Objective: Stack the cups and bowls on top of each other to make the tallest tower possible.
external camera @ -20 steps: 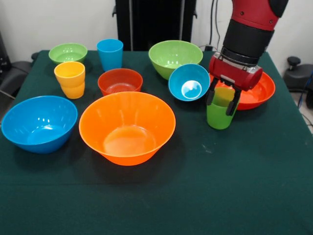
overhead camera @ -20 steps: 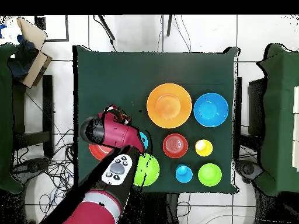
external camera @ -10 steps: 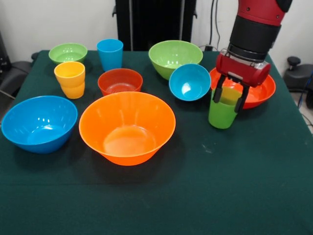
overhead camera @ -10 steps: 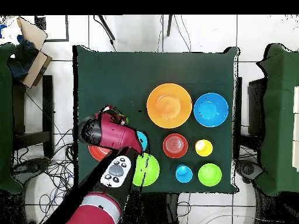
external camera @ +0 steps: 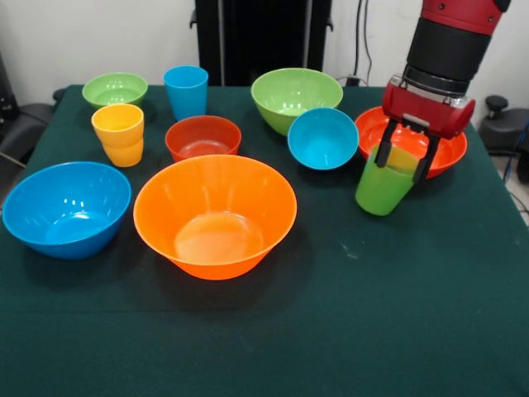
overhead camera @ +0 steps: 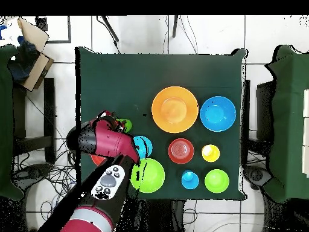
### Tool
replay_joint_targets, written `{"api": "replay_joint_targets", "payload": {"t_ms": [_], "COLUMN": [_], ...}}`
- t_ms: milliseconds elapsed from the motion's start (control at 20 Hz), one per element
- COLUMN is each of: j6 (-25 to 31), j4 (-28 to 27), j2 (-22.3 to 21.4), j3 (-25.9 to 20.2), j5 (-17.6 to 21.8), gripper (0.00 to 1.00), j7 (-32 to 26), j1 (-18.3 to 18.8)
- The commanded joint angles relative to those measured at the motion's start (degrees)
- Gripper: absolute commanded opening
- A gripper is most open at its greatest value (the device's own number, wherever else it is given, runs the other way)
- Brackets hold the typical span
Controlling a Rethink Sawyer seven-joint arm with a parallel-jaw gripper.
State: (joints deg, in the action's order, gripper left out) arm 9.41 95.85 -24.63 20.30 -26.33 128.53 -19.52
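My gripper (external camera: 402,163) is shut on the rim of a green cup (external camera: 380,190) and holds it tilted, just off the table, at the near edge of the wide red-orange bowl (external camera: 442,153). In the overhead view the arm covers most of that bowl, and the green cup (overhead camera: 124,125) peeks out beside the gripper (overhead camera: 116,124). A small blue bowl (external camera: 322,138) sits tipped towards the camera to the left of the cup. The small blue bowl leans on the large green bowl.
A large green bowl (external camera: 295,98), small red bowl (external camera: 203,137), blue cup (external camera: 186,91), yellow-orange cup (external camera: 119,134) and small green bowl (external camera: 115,88) stand at the back. A large orange bowl (external camera: 215,213) and large blue bowl (external camera: 66,207) stand in front.
My gripper has moved right and slightly up with the green cup, which now tilts. The small blue bowl, tipped towards the camera before, is still tipped that way.
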Motion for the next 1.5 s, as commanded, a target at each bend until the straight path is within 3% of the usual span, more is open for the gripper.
{"api": "replay_joint_targets", "payload": {"t_ms": [50, 1150, 1500], "j6": [5.1, 11.1, 8.5], "j4": [-0.1, -2.6, -1.7], "j2": [3.4, 3.9, 3.6], "j3": [-3.7, 0.8, -1.1], "j5": [-1.9, -0.9, -0.7], "gripper": [1.0, 1.0, 1.0], "j7": [10.9, 10.0, 9.0], "j1": [-1.1, -3.1, -1.5]}}
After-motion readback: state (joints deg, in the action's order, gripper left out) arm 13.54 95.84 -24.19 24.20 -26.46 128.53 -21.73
